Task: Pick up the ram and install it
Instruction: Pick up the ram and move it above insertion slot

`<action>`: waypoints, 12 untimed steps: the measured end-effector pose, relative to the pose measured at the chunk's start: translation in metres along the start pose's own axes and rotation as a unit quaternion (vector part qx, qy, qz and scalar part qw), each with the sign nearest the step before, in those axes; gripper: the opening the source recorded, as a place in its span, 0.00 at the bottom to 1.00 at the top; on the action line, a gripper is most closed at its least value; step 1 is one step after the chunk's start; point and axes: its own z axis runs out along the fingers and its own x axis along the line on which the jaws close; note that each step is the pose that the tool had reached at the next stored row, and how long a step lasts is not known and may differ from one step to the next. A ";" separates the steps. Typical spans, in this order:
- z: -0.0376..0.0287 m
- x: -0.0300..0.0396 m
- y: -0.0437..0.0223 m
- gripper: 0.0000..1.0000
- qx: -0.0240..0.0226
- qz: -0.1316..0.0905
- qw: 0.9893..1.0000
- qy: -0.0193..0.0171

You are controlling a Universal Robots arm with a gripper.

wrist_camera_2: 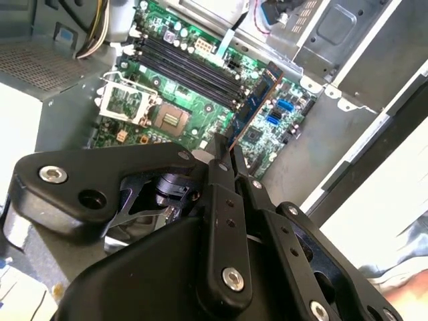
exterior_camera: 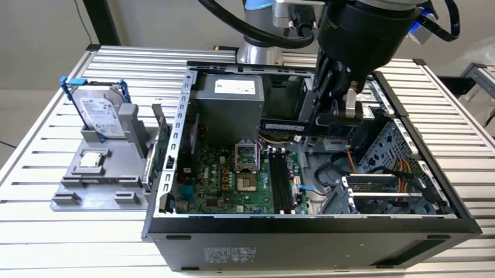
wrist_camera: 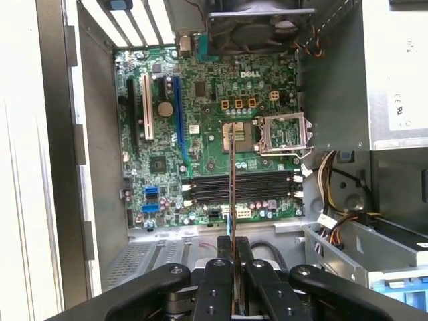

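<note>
Tool [exterior_camera: 316,123] is clamped on the ram [exterior_camera: 282,125]; you have it near its middle, and it sticks out on both sides of the fingers. It hangs in the air over the open PC case [exterior_camera: 309,229], just beside the power supply [exterior_camera: 228,104] and above the motherboard [exterior_camera: 224,185]. Not seated: it's clear of the board.

In the first wrist view you see the ram [wrist_camera: 232,174] edge-on, a thin line running out from between the two tool fingers [wrist_camera: 219,281]. It lies across the run of the memory slots [wrist_camera: 241,188], not in line with them, and its far end sits over the CPU socket [wrist_camera: 241,137] area. The slots look bare from here.

The second wrist view shows the flat face: the blue-green ram [wrist_camera_2: 257,100] is pinched near its middle by the tool [wrist_camera_2: 224,152], with the memory slots [wrist_camera_2: 187,67] and CPU socket [wrist_camera_2: 170,120] below it and apart from it.

Outside the case, on the exterior view's left, the grey holder [exterior_camera: 101,179] sits on the slatted surface [exterior_camera: 77,255]. The hard drive [exterior_camera: 101,113] with its blue bracket stands upright in it. The small square processor chip [exterior_camera: 94,159] lies flat in a pocket just in front of the drive. Both are well apart from the tool.
</note>
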 end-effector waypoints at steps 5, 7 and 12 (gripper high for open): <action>0.0006 -0.0100 0.0017 0.00 0.000 0.000 1.000 0.000; 0.0008 -0.0135 0.0021 0.00 0.000 0.000 1.000 0.000; 0.0014 -0.0212 0.0028 0.00 0.000 0.000 1.000 0.000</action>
